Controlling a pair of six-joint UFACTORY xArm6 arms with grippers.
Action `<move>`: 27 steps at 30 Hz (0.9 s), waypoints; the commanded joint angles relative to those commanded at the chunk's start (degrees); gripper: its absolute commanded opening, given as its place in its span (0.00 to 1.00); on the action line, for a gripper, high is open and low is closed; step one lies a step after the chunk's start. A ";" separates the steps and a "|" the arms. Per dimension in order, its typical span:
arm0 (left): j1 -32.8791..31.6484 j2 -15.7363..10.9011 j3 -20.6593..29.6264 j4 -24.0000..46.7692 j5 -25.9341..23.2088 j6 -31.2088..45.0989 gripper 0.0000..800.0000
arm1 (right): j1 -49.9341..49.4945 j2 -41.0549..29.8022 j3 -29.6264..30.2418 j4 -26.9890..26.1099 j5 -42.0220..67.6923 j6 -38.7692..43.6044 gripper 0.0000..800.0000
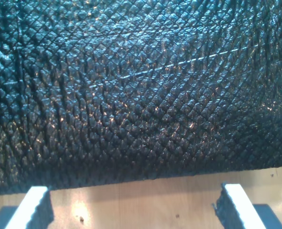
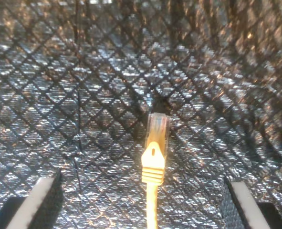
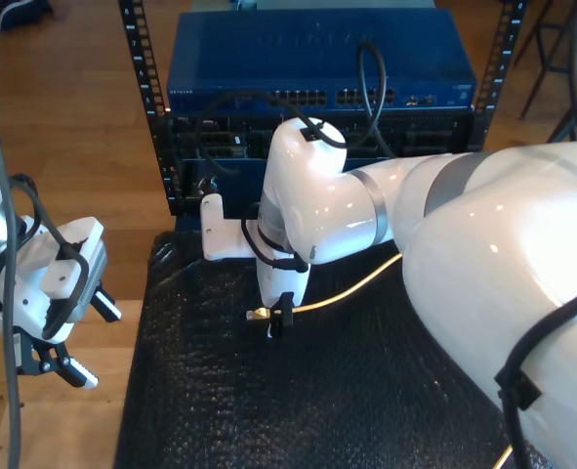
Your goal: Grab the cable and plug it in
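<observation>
My second gripper (image 2: 145,200) stands wide apart, its two pale pads (image 2: 33,202) at either side with nothing pinched between them. Midway between those pads lies the cable (image 2: 152,191), a thin pale-yellow cord that ends in a yellow ribbed boot and a small clear plug (image 2: 158,128). The plug rests flat on the black mat (image 2: 59,95), a quilted sheet with a shiny diamond pattern, and points away from the gripper. In the exterior view the same second gripper (image 3: 276,320) hangs straight down from a large white arm that reaches in from the exterior view's right; the plug end (image 3: 258,315) lies just beside its dark fingers on the mat (image 3: 298,410), and whether they touch I cannot tell. From there the cord (image 3: 351,289) runs across the mat toward the exterior view's right and passes behind the arm.

My first gripper (image 1: 133,210) is also spread wide and empty, with white pads (image 1: 28,210) over a strip of pale wooden bench (image 1: 131,200) and the mat's edge (image 1: 131,95) just ahead. In the exterior view it (image 3: 73,342) sits at the exterior view's left, off the mat, well apart from the plug.

Behind the mat stands a rack with a blue network switch (image 3: 317,63), its row of ports (image 3: 317,97) facing the arms, and black cords hanging in front
</observation>
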 joint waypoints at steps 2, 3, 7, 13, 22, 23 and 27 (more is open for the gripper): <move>0.00 0.00 0.00 0.00 0.00 0.00 1.00 | 0.09 0.18 0.09 -2.20 0.00 2.55 0.96; 0.00 0.00 0.00 0.00 0.00 0.00 1.00 | 0.35 0.26 0.09 -3.34 0.00 3.69 0.96; 0.00 0.00 0.00 0.00 0.00 -0.09 1.00 | 0.97 0.35 0.00 -6.07 0.00 6.59 0.95; 0.00 0.00 0.00 0.00 0.00 0.00 1.00 | 1.14 1.05 -0.09 -6.07 0.00 6.86 0.93; 0.00 0.88 0.00 -0.09 0.00 -0.09 1.00 | 1.23 1.23 -0.09 -6.07 -1.14 7.12 0.85; 0.00 0.97 0.00 -0.09 0.00 -0.09 1.00 | 1.32 1.32 -0.09 -6.07 -1.14 7.12 0.85; 0.00 0.97 0.00 0.00 0.00 -0.09 1.00 | 1.41 1.85 -0.09 -6.07 -1.14 7.12 0.81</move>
